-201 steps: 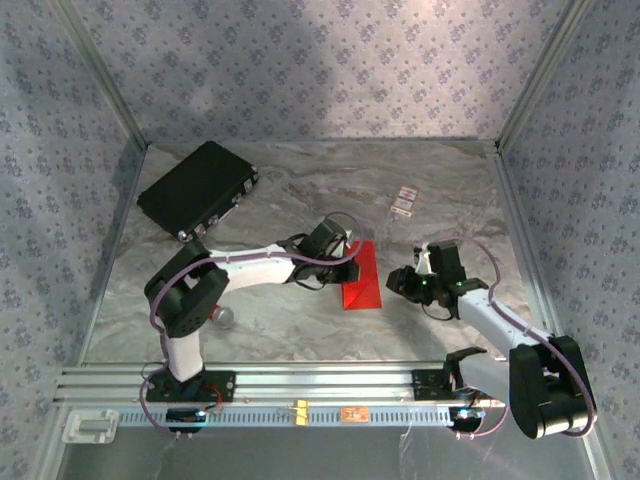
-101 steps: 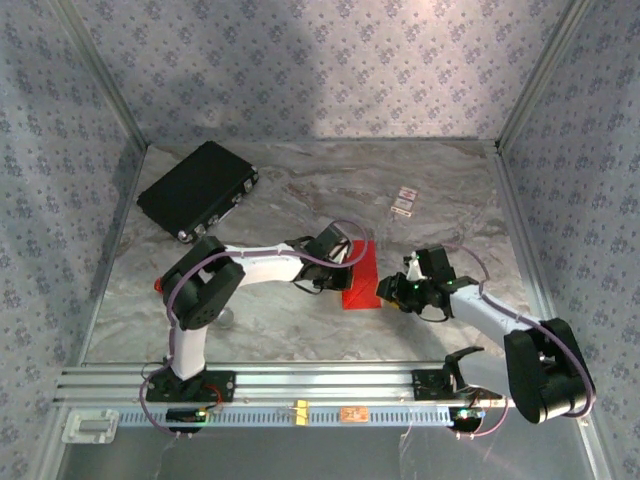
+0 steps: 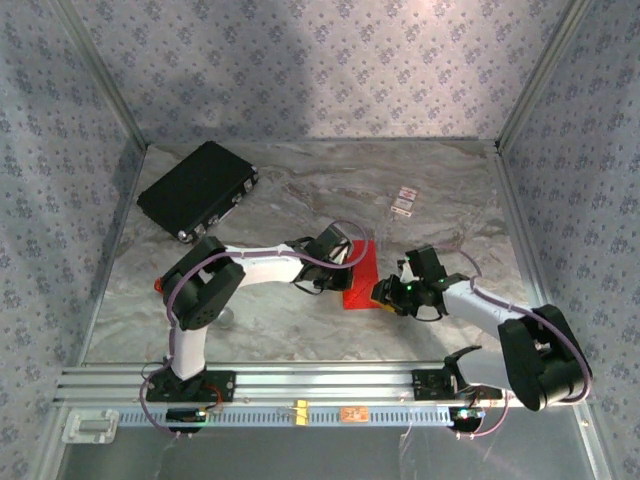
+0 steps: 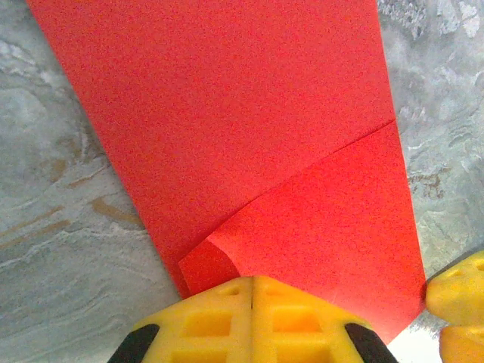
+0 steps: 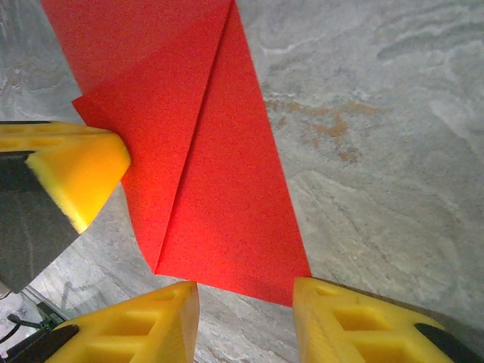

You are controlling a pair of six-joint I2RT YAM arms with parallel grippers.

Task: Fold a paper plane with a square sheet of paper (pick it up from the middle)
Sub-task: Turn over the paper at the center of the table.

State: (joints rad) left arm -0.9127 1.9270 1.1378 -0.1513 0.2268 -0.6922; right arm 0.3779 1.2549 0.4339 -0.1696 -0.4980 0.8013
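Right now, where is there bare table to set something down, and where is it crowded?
Bare table lies between the black case and the small labels along the back wall, and in the near strip between the red paper and the rail. The centre is crowded: the left gripper and right gripper meet at the paper.

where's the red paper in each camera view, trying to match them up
Top external: the red paper lies mid-table, between the two grippers.
Left wrist: the red paper covers the centre and top, with a folded flap at lower right.
Right wrist: the red paper runs from upper left to bottom centre, ending at the open right gripper.
Shared landmark: the left gripper, its yellow fingers shut at the paper's edge.
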